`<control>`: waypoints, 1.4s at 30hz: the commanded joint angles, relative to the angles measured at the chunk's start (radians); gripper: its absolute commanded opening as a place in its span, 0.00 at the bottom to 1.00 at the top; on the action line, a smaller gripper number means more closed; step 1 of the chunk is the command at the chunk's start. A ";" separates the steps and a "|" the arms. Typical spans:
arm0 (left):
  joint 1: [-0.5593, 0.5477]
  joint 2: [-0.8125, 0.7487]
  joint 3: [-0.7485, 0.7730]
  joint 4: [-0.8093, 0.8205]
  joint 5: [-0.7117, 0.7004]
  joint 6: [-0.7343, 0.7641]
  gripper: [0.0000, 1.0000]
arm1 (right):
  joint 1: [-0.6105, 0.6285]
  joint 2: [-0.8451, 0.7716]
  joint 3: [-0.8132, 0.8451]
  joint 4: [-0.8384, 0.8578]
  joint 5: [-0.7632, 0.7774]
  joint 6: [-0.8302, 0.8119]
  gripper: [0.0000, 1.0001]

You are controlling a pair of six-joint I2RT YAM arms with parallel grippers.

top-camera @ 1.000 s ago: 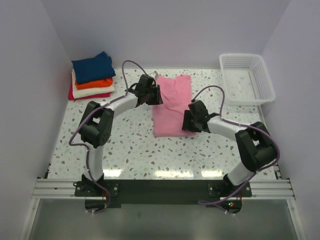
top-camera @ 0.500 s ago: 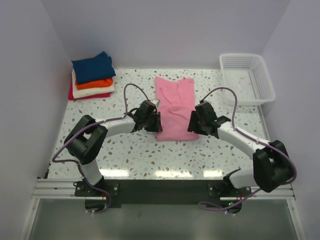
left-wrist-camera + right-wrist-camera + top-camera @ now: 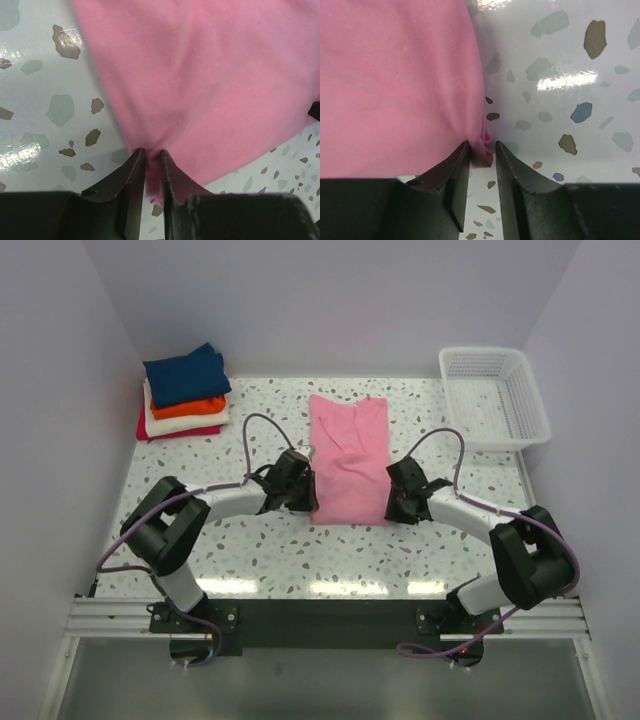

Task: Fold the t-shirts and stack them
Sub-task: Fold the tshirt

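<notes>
Pink t-shirt (image 3: 348, 455), four stacked t-shirts (image 3: 186, 392), one basket (image 3: 492, 400)

The top camera looks down from above the near edge of the table (image 3: 270, 550). Both wrist cameras sit close over the near corners of the pink t-shirt (image 3: 350, 455), shared with it.

The speckled tabletop (image 3: 270, 550) has a pink t-shirt (image 3: 350, 455) lying in the middle of the picture. A pile of folded t-shirts (image 3: 185, 395) sits at the upper left, and a white basket (image 3: 495, 405) sits at the upper right.
</notes>
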 commanded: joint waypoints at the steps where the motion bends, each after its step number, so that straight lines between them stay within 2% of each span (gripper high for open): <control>1: -0.003 -0.028 -0.028 -0.033 -0.032 -0.011 0.24 | 0.007 0.037 -0.009 0.034 -0.020 0.001 0.30; 2: -0.004 -0.041 -0.040 -0.049 -0.040 -0.024 0.22 | 0.010 0.045 -0.011 0.035 -0.029 -0.001 0.26; 9: -0.005 -0.161 -0.170 -0.068 -0.060 -0.076 0.20 | 0.120 0.054 -0.049 0.043 -0.052 0.027 0.16; 16: -0.009 -0.310 -0.275 -0.100 -0.060 -0.122 0.21 | 0.238 0.016 -0.122 0.029 -0.058 0.080 0.14; 20: -0.009 -0.437 -0.325 -0.140 -0.062 -0.137 0.26 | 0.249 -0.041 -0.162 -0.004 -0.041 0.099 0.15; 23: -0.008 -0.508 -0.333 -0.172 -0.052 -0.145 0.41 | 0.247 -0.125 -0.181 -0.044 -0.032 0.113 0.20; 25: -0.008 -0.546 -0.347 -0.169 -0.023 -0.159 0.51 | 0.247 -0.179 -0.184 -0.075 -0.028 0.120 0.28; 28: -0.008 -0.555 -0.365 -0.131 0.024 -0.176 0.56 | 0.249 -0.226 -0.175 -0.104 -0.014 0.133 0.35; 42: -0.008 -0.391 -0.451 0.096 0.118 -0.226 0.51 | 0.244 -0.300 -0.213 -0.069 0.005 0.229 0.40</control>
